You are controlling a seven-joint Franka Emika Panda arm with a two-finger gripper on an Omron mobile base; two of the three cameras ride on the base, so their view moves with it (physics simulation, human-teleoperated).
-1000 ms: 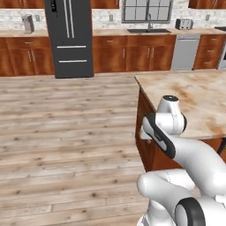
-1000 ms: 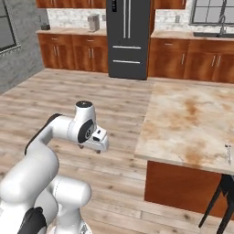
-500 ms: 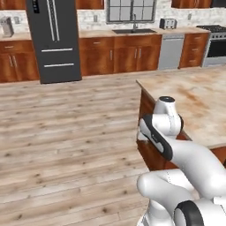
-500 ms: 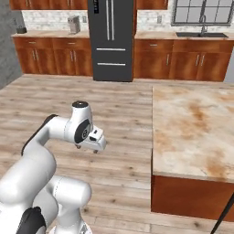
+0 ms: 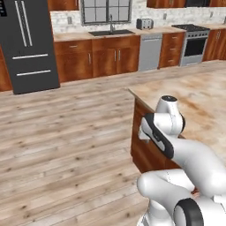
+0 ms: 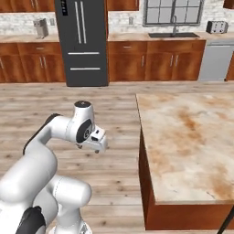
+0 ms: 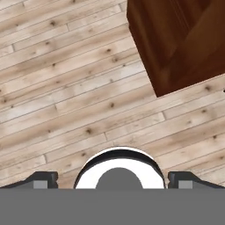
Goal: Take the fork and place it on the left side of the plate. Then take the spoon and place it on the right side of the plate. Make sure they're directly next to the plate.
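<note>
The fork, the spoon and the plate are out of view. My gripper [image 6: 98,145] hangs over the wooden floor, a little left of the marble-topped island [image 6: 192,137], and points down. In the hand view its fingertips [image 7: 44,178] stand far apart at the bottom corners with nothing between them, so it is open. That view looks down on floor planks and the island's dark wooden corner [image 7: 176,39]. In the left base view the hand [image 5: 145,132] sits just in front of the island's near corner [image 5: 137,95].
A black fridge [image 6: 82,41] stands at the back wall among wooden cabinets. A sink and window [image 6: 173,32], a dishwasher [image 5: 150,50] and a stove [image 5: 194,44] line the same wall. A thin dark leg [image 6: 226,221] leans at the island's near right.
The whole picture has slid left in both base views and the island now looks nearer: the base has moved. The arm keeps its pose and the gripper stays open.
</note>
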